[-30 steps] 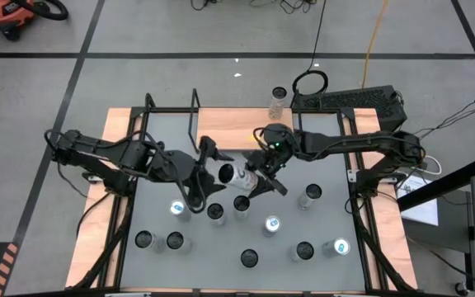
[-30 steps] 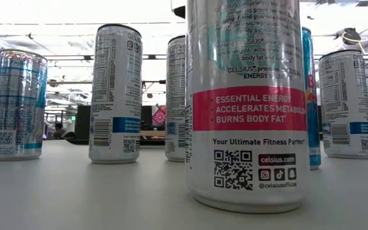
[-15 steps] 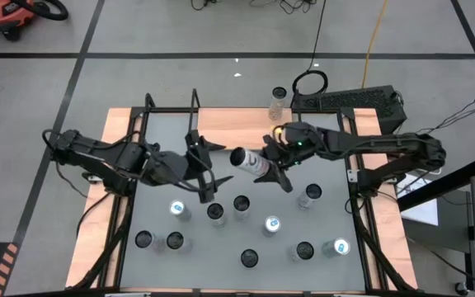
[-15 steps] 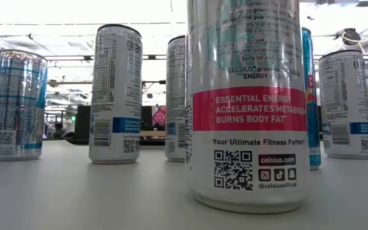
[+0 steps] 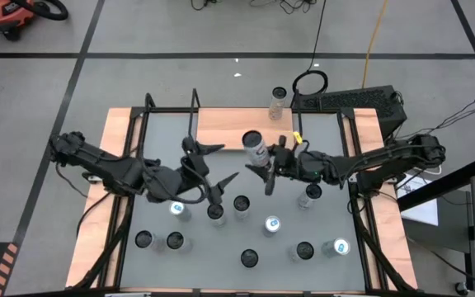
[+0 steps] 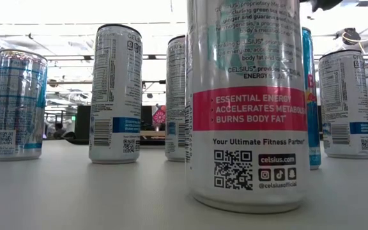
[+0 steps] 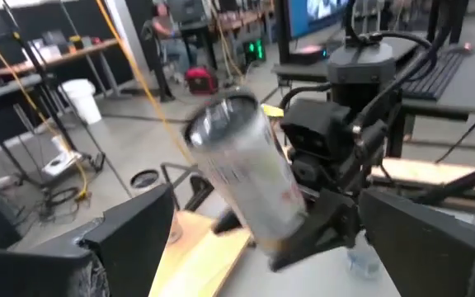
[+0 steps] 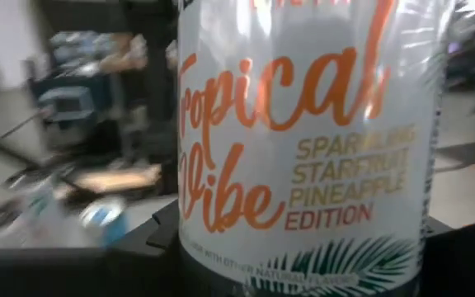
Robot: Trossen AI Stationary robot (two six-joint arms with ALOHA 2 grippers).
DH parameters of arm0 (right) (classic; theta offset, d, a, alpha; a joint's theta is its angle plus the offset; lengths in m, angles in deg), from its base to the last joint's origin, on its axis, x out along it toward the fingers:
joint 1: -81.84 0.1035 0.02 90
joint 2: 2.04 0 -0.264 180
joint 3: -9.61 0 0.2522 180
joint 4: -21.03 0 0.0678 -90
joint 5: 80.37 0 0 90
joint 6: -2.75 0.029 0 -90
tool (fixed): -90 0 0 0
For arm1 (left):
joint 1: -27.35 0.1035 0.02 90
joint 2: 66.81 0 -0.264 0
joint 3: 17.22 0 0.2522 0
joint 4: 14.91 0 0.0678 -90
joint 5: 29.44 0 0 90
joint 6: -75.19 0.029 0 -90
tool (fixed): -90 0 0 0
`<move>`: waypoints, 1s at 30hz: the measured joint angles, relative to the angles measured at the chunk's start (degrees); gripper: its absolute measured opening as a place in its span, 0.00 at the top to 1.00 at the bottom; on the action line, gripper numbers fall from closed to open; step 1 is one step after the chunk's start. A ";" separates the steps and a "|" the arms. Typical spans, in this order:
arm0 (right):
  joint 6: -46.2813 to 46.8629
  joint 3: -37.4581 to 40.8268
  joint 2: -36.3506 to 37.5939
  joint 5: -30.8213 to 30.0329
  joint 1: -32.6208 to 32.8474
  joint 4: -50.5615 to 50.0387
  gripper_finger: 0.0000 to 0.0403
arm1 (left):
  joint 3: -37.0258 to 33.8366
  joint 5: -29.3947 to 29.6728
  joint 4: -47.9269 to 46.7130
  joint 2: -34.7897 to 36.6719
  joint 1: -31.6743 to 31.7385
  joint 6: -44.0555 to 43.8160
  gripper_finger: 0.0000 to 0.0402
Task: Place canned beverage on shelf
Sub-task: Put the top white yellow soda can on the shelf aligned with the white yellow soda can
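Observation:
A white can (image 5: pixel 255 148) printed "Tropical Vibe" (image 8: pixel 303 140) hangs over the table's far middle, just in front of the shelf (image 5: pixel 221 124), a light-wood board with black rod ends. My right gripper (image 5: pixel 264 163) reaches in from the table's right and is shut on the can. My left gripper (image 5: pixel 225 162) stands open to the can's left, with nothing between its fingers (image 7: pixel 130 235). In the left wrist view the can (image 7: pixel 242 165) shows tilted, its top end free. My right gripper pinches the can's lower body (image 7: pixel 275 216) between its two fingers. They lie about level and come from the table's right. The can is lifted clear of the table, nearly upright with its top (image 5: pixel 252 139) leaning toward the far left.
Several more cans stand on the grey tabletop's near half, such as one (image 5: pixel 271 224) near the middle and a Celsius can (image 6: pixel 245 102) close to the low camera. Another can stands on the shelf, and a keyboard (image 5: pixel 349 101) lies beyond the far edge.
My right gripper has carried the can toward the table's far edge and turned from pointing down to level. The can has tipped from lying on its side to nearly upright. My left gripper, open throughout, has rolled about its own line.

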 joint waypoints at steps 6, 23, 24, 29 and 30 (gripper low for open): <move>-2.21 -0.04 -0.78 -8.53 3.46 4.06 0.48 | -12.19 -3.56 25.60 0.00 1.32 7.69 0.04; -7.70 -0.07 -11.24 -17.91 7.23 22.16 0.48 | -19.75 -25.57 38.53 -0.72 10.79 -0.06 0.04; -8.19 -0.07 -11.74 -18.37 7.23 23.29 0.48 | -19.80 -25.95 38.11 -0.88 11.08 -0.08 0.04; -10.82 -0.12 -12.44 -18.37 7.23 25.54 0.48 | -19.84 -26.35 38.40 -2.70 12.77 -0.43 0.04; -11.29 -0.13 -12.42 -18.46 7.19 25.59 0.48 | -19.84 -26.36 38.52 -2.89 13.04 -0.44 0.04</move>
